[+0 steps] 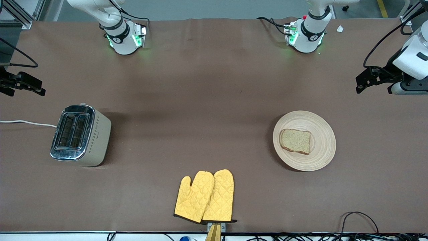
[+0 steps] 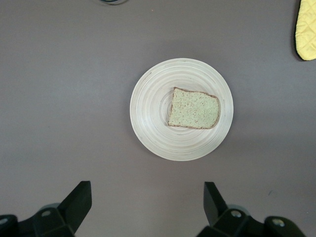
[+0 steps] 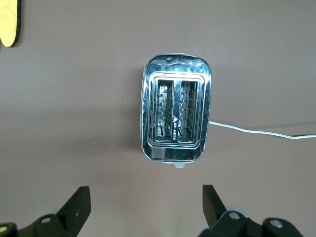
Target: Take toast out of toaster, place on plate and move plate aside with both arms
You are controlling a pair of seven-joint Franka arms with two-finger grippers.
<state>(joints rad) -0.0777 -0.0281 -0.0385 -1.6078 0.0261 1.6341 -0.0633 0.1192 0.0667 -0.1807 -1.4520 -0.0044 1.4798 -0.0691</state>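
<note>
A chrome-topped, cream-sided two-slot toaster stands at 9 o'clock on the brown table, slots empty, a white cord trailing from it. Two yellow quilted oven mitts lie overlapping at 6 o'clock, near the table edge.

Even overhead light, medium bright, all three views sharp. Toaster chrome top throws glare, strongest in right wrist view; soft shadow falls toward the left arm's end of the table. Plate casts a thin dark edge shadow. Green glow at arm bases. Wrist views slightly dim, cool-tinted.
</note>
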